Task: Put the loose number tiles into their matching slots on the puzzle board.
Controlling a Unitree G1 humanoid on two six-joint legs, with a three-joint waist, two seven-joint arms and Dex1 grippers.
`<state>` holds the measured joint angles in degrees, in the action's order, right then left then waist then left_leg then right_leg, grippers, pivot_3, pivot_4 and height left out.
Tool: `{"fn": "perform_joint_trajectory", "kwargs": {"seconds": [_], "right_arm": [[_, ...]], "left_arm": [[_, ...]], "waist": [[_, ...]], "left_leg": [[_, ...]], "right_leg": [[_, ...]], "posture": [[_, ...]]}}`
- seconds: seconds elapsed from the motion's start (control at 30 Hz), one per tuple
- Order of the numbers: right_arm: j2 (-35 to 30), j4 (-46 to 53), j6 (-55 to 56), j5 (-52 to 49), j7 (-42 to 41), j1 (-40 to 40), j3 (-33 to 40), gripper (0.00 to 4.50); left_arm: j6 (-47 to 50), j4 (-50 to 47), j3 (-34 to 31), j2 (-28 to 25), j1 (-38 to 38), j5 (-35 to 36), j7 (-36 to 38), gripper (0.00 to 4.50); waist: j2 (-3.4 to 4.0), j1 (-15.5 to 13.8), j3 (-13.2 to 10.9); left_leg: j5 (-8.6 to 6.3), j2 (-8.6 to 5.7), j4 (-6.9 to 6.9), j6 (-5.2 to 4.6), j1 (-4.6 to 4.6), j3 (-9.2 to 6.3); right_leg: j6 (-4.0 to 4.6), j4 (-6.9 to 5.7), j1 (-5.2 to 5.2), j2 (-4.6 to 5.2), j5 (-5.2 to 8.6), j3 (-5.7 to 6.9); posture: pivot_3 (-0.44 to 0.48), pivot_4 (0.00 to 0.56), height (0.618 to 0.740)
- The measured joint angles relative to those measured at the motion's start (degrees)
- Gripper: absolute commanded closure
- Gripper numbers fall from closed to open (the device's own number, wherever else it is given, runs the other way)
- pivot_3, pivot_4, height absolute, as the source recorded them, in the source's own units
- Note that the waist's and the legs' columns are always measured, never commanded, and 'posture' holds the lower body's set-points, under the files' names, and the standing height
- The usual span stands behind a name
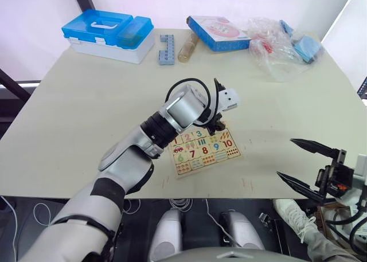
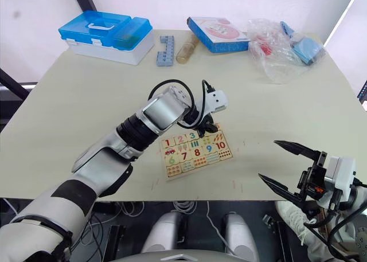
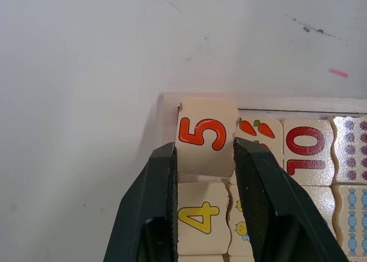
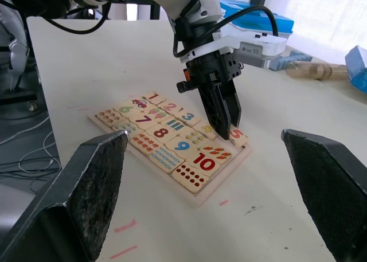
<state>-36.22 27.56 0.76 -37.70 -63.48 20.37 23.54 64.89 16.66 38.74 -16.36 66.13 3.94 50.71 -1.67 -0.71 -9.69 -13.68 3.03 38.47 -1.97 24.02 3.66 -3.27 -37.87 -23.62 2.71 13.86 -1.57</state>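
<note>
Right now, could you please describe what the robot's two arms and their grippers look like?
The left arm has silver-grey shells with black joint sections and a black cable looping near the wrist, where a white module sits. The left gripper has two dark, flat, tapering jaws. The right gripper has long, pointed black jaws on a dark frame with a white block and thin wires behind.

My two head views look down and forward over the table (image 1: pixel 86 113), both taking in the board (image 2: pixel 195 150) near its front edge. My left wrist view sits close above the board's corner. My right wrist view faces that board from the right, farther off.
</note>
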Motion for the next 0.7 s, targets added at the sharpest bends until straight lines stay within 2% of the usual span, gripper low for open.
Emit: {"fn": "perform_joint_trajectory", "kwargs": {"seconds": [0.7], "right_arm": [[0.2, 0.1, 0.0, 0.0, 0.4, 0.6, 0.0, 0.00]], "left_arm": [[1.0, 0.0, 0.2, 0.3, -0.2, -0.5, -0.7, 3.58]], "waist": [[0.00, 0.0, 0.0]], "left_leg": [[0.00, 0.00, 0.00, 0.00, 0.00, -0.01]], "right_leg": [[0.05, 0.00, 0.00, 0.00, -0.03, 0.00]], "posture": [[0.000, 0.150, 0.740]]}}
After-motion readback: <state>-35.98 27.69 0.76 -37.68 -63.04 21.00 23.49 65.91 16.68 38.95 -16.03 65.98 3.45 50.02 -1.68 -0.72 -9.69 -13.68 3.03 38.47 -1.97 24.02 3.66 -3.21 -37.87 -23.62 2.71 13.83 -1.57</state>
